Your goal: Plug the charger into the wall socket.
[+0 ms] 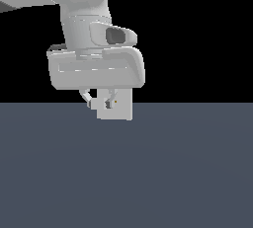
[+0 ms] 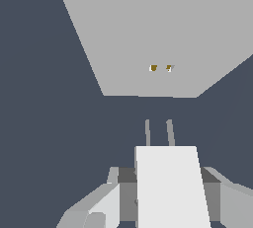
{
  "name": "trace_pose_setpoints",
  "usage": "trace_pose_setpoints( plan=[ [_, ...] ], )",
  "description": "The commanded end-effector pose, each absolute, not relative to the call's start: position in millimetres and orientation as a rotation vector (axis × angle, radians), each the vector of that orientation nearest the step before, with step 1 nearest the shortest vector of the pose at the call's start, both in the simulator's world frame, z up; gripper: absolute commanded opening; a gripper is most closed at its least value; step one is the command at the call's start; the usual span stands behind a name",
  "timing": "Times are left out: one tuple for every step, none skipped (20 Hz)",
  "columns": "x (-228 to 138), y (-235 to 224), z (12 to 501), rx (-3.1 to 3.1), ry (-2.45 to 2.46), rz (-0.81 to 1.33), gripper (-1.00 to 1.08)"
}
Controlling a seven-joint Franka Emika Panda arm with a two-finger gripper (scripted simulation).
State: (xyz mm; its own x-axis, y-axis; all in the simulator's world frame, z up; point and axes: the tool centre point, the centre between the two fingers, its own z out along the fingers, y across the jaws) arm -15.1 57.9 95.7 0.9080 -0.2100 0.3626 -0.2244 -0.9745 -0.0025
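White charger clamped in tool, prongs facing wall socket; line prongs with its two holes, push straight.

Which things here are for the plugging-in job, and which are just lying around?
For the job: the charger, held in the gripper; the wall socket.
Just there: only the dark floor.

A bare simulated scene: a flat slate-grey floor under the arm, with black void behind.
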Motion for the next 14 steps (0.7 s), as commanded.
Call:
trace_pose_setpoints(
  plan=[
    [-13.2,56.2,98.6,3.023,-0.373,0.566,-1.0],
    [-12.8,55.7,99.2,3.021,-0.38,0.565,-1.0],
    [-12.4,55.4,99.7,3.019,-0.386,0.565,-1.0],
    [-12.2,55.1,100.0,3.018,-0.389,0.564,-1.0],
    [-12.1,54.9,100.2,3.017,-0.392,0.563,-1.0],
    [-12.0,54.9,100.2,3.017,-0.392,0.563,-1.0],
    [-12.0,54.9,100.2,3.017,-0.392,0.563,-1.0],
    [-12.0,54.9,100.2,3.017,-0.392,0.563,-1.0],
    [-12.0,54.9,100.2,3.017,-0.392,0.563,-1.0],
    [-12.1,55.0,100.1,3.018,-0.391,0.563,-1.0],
    [-11.9,54.9,100.1,3.018,-0.391,0.563,-1.0],
    [-11.4,54.8,100.1,3.018,-0.391,0.563,-1.0],
    [-10.4,54.5,100.1,3.018,-0.391,0.563,-1.0],
    [-9.1,54.1,100.1,3.018,-0.391,0.563,-1.0]
  ],
)
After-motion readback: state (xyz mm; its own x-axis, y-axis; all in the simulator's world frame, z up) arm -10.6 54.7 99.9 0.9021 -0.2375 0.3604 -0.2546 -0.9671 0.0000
